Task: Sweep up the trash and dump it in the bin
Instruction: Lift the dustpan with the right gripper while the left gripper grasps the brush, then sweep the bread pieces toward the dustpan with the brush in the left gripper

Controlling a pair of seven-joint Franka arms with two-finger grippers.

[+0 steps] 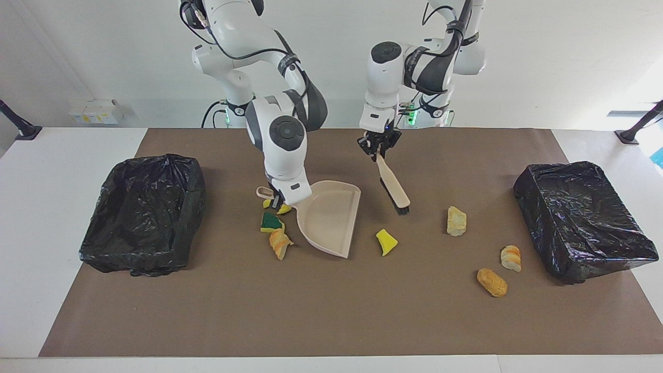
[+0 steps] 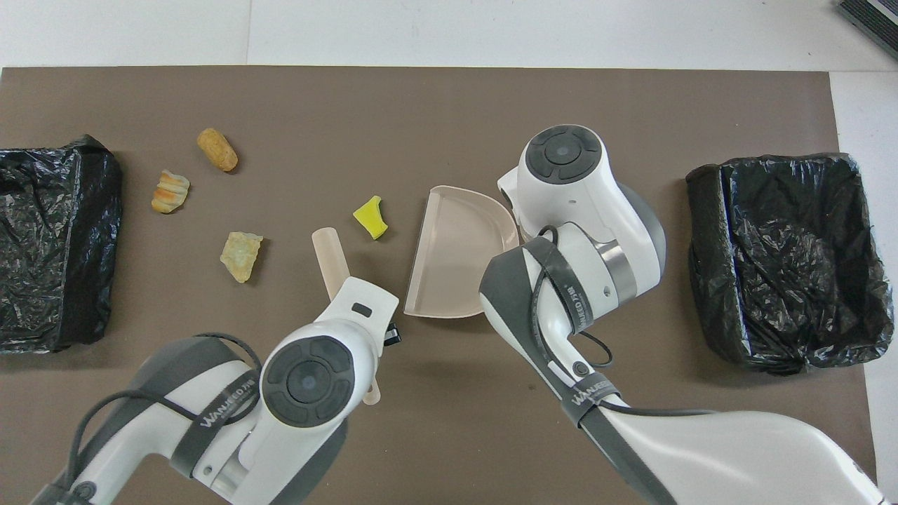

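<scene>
My right gripper (image 1: 279,199) is shut on the handle of the beige dustpan (image 1: 331,217) (image 2: 459,256), which is tilted over the brown mat. My left gripper (image 1: 379,151) is shut on the handle of the beige brush (image 1: 393,186) (image 2: 330,252), which slants down with its bristles above the mat beside the pan's mouth. A yellow scrap of trash (image 1: 386,242) (image 2: 371,217) lies before the mouth. A green-yellow sponge (image 1: 271,223), an orange lump (image 1: 280,243) and a yellow bit (image 1: 283,209) sit by the pan's handle. Three more lumps (image 1: 456,220) (image 1: 511,258) (image 1: 492,282) lie toward the left arm's end.
A black-lined bin (image 1: 145,212) (image 2: 786,259) stands at the right arm's end of the mat. A second bin (image 1: 582,217) (image 2: 52,238) stands at the left arm's end. Brown mat (image 1: 331,311) covers the white table.
</scene>
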